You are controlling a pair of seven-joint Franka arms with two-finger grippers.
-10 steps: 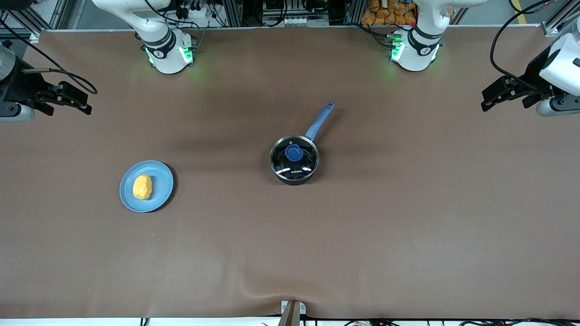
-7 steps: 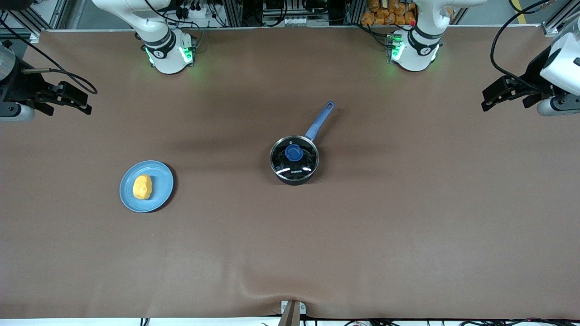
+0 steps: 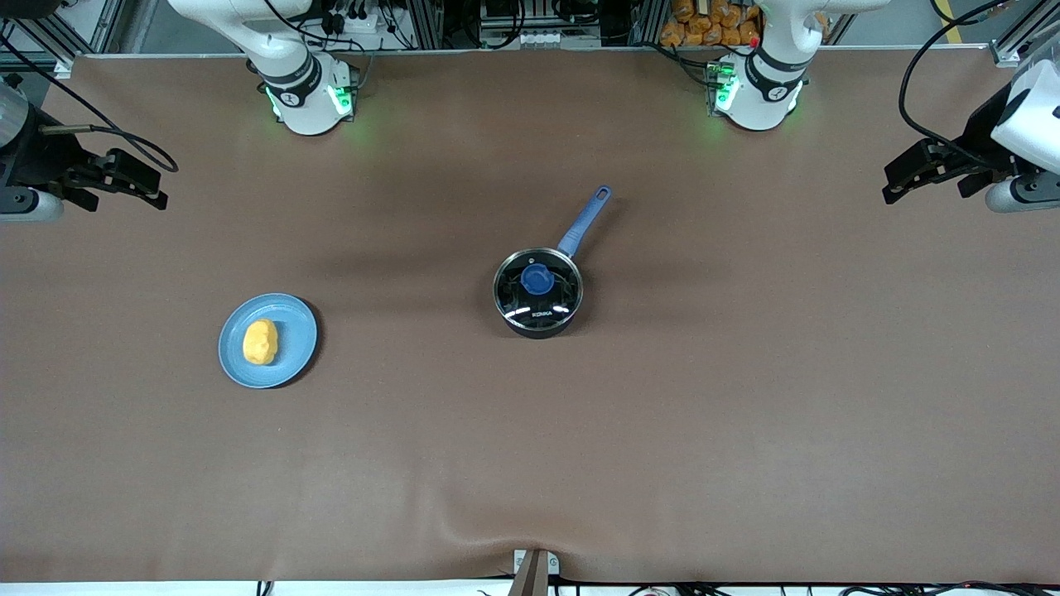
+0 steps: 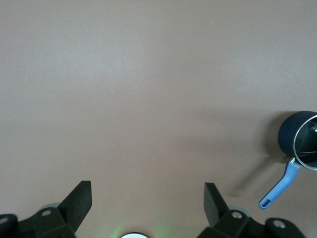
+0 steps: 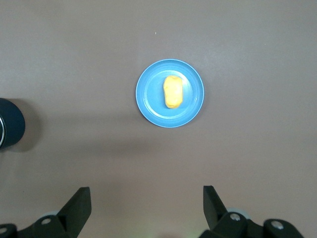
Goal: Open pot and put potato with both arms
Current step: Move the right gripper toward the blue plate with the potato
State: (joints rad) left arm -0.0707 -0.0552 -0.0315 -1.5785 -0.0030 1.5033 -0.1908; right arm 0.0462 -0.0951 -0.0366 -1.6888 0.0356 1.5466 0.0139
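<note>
The black pot [image 3: 538, 308] stands mid-table with its glass lid and blue knob [image 3: 537, 279] on, and its blue handle [image 3: 585, 219] points toward the arms' bases. It also shows in the left wrist view [image 4: 288, 135] and at the edge of the right wrist view [image 5: 10, 129]. The yellow-orange potato [image 3: 260, 342] [image 5: 172, 91] lies on a light-blue plate [image 3: 300, 329] [image 5: 147, 101] toward the right arm's end. My left gripper [image 3: 888, 186] [image 4: 147, 188] is open and empty, up over its end of the table. My right gripper [image 3: 159, 189] [image 5: 146, 191] is open and empty, up over its own end.
The brown mat [image 3: 745, 397] covers the whole table. The two arm bases [image 3: 310, 99] [image 3: 758, 95] stand along the edge farthest from the front camera. A small metal bracket [image 3: 534, 567] sits at the nearest edge.
The left arm's hand has shifted very slightly toward its end of the table. The pot, the potato and the right arm have not moved.
</note>
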